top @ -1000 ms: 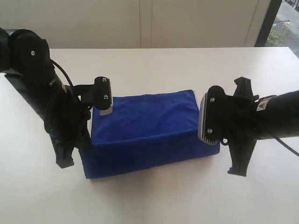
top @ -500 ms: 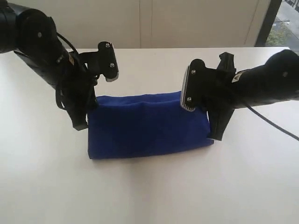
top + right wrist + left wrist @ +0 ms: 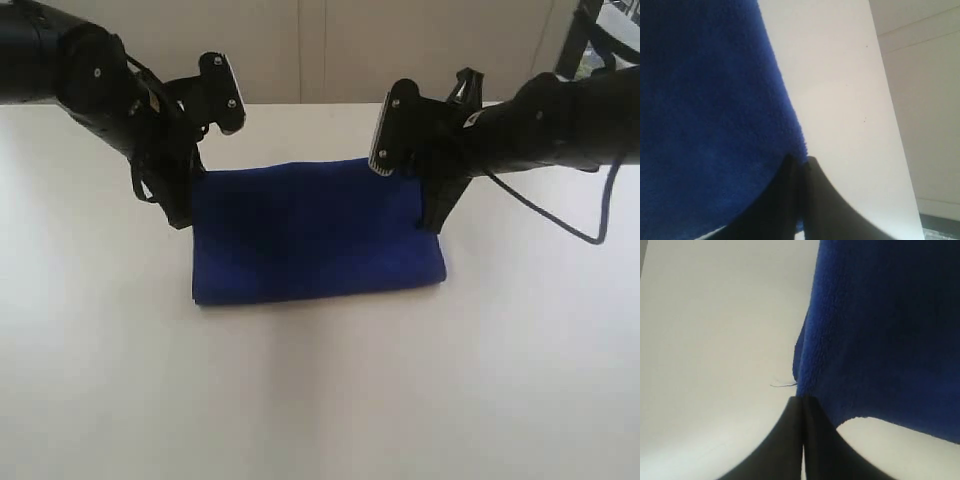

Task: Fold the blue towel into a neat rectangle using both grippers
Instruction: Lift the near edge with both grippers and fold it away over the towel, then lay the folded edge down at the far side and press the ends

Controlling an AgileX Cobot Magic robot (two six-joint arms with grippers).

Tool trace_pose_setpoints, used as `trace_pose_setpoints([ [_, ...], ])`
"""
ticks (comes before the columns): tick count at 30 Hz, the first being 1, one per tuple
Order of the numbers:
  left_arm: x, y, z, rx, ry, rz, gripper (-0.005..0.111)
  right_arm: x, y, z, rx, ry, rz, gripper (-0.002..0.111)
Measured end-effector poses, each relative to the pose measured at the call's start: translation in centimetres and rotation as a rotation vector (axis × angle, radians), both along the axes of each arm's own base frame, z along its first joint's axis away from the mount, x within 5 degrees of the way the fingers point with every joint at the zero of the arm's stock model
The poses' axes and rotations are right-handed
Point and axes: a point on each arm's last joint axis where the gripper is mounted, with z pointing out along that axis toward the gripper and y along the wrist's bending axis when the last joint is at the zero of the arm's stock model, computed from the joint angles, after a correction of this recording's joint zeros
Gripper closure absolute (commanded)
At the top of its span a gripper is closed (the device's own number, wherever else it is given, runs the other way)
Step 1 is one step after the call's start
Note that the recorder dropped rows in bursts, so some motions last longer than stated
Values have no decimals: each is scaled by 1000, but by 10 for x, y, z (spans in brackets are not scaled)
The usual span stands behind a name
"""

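Note:
The blue towel [image 3: 310, 230] hangs as a raised sheet over the white table, its lower edge resting near the table's middle. My left gripper [image 3: 182, 215] is shut on the towel's left edge; the wrist view shows the black fingers [image 3: 790, 440] pinched on the blue towel [image 3: 880, 330]. At the towel's right edge my right gripper [image 3: 430, 222] is also shut on the cloth, and its fingers [image 3: 815, 200] clamp the blue towel [image 3: 705, 115] in the right wrist view. No white tag shows.
The white table [image 3: 320, 400] stretches around the towel, with a pale wall behind its far edge. A dark cable [image 3: 560, 225] loops from the right arm over the table. A window frame stands at the upper right corner.
Both grippers have carried the towel's held edge up and toward the far side of the table. The towel has gone from a raised fold to a flatter sheet.

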Motion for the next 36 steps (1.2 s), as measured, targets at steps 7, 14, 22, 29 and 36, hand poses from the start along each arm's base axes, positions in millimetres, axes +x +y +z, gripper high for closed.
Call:
trace_pose_setpoints([
  [7,20,7,-5,-8,-29,32,107,24,5,-1,5,-35,-4,108],
  [14,31,2,-16,-20,-70,13,107,38,7,-15,-1,-33,-11,108],
  [22,39,-3,-36,-18,-67,4,107,47,-1,-32,-12,-45,-46,108],
  [29,41,-4,-36,-25,-88,-2,102,49,-2,-43,-18,-25,-52,90],
  [36,42,-5,-35,-31,-102,-5,61,51,-3,-45,-20,-40,-60,64],
])
